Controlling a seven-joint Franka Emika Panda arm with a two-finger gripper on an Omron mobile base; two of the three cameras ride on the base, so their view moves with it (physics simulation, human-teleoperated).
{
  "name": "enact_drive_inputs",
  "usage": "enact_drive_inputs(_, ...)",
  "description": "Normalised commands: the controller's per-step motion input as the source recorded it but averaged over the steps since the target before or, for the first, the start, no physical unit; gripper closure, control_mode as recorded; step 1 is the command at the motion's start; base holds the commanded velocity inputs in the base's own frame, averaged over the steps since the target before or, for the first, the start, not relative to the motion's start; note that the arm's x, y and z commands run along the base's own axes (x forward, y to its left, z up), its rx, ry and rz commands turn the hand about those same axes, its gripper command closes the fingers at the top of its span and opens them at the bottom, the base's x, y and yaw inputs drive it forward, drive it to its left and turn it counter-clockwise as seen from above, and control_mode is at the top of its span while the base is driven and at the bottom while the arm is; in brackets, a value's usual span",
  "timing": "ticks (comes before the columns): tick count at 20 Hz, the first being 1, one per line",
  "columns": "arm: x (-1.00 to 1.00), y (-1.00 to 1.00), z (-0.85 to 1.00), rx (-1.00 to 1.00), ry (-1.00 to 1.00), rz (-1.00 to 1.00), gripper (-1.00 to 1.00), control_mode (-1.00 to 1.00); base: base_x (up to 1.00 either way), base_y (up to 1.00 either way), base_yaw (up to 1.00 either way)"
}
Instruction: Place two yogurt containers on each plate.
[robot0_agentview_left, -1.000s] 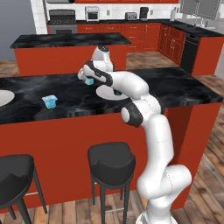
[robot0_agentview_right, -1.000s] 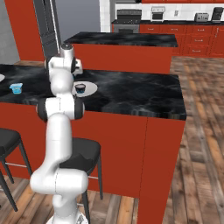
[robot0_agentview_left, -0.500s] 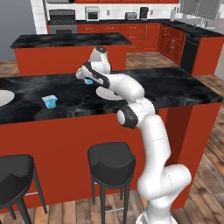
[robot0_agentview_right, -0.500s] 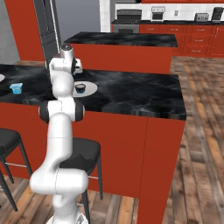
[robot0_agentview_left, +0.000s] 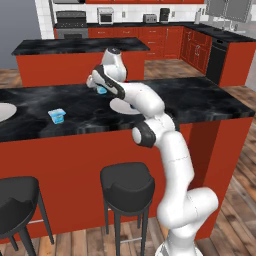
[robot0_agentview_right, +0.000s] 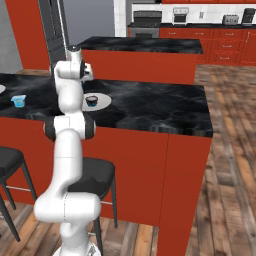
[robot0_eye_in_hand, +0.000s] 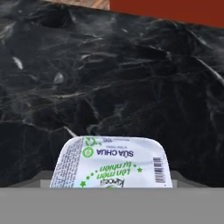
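Black marble counter (robot0_agentview_left: 200, 100) — gripper (robot0_agentview_left: 101, 89) clamped on yogurt tub (robot0_eye_in_hand: 111, 162) at far side; plate (robot0_agentview_right: 103, 101) holds darker tub (robot0_agentview_right: 91, 101); another tub (robot0_agentview_left: 57, 115) left.

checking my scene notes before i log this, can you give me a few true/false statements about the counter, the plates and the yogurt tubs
1. A dark-based yogurt tub sits on the plate near the arm. True.
2. A light blue tub stands on the bare black counter, off any plate. True.
3. Each plate already holds two tubs. False: the near plate shows one tub.
4. The counter is white marble. False: it is black, with red cabinet sides.
5. The hand view shows a printed white lid close to the gripper. True.
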Motion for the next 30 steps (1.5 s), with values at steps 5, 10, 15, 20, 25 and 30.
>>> enact_drive_inputs(5, -1.0, -0.23, -0.78, -0.01, -0.12, 0.0, 1.0, -1.0, 0.0, 0.0, 0.0)
enact_drive_inputs(10, -1.0, -0.28, -0.48, 0.06, -0.23, 0.0, 1.0, -1.0, 0.0, 0.0, 0.0)
enact_drive_inputs(15, -0.82, -0.16, 0.9, 0.19, -0.32, 0.0, 1.0, -1.0, 0.0, 0.0, 0.0)
enact_drive_inputs(20, -0.33, -0.11, 0.48, 0.11, -0.13, 0.0, 1.0, -1.0, 0.0, 0.0, 0.0)
enact_drive_inputs(25, 0.03, -0.02, 0.31, -0.01, 0.2, -0.09, 1.0, -1.0, 0.0, 0.0, 0.0)
enact_drive_inputs(30, 0.0, 0.0, 0.16, -0.06, 0.1, -0.23, 1.0, -1.0, 0.0, 0.0, 0.0)
